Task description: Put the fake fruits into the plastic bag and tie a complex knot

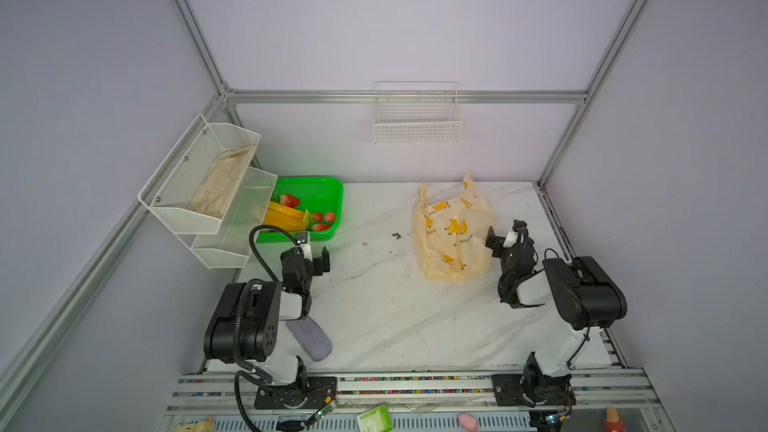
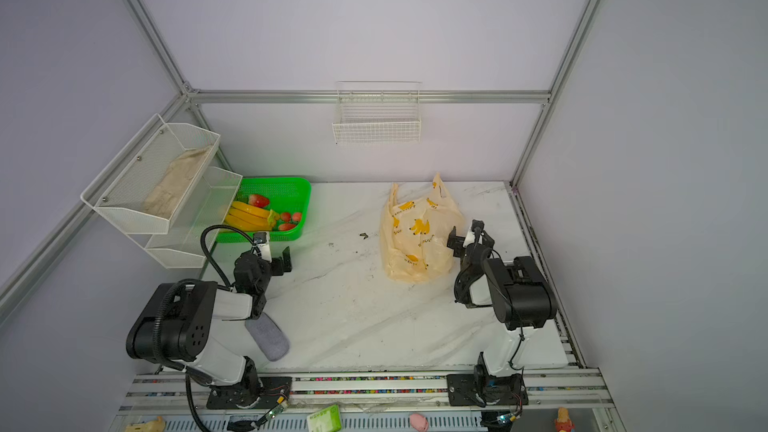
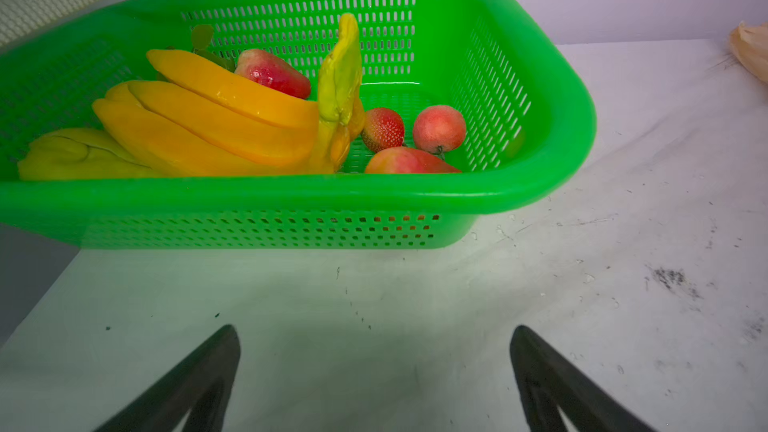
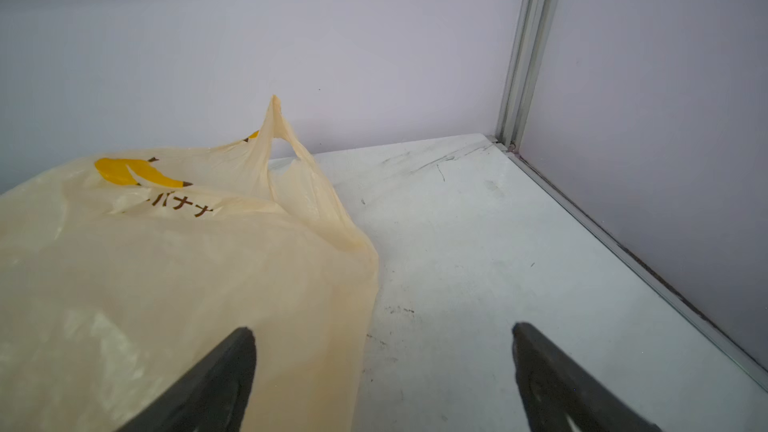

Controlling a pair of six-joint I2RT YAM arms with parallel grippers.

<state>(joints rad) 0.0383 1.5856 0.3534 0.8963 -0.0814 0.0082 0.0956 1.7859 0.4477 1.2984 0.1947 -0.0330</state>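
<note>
One banana bunch [image 3: 216,126], four red fruits [image 3: 439,128] — one basket [image 3: 291,191], one bag [image 1: 451,238]

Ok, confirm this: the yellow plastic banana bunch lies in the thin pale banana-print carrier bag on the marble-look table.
Wrong container: the yellow plastic banana bunch lies in the bright green perforated plastic basket on the marble-look table, as the left wrist view shows.
</note>
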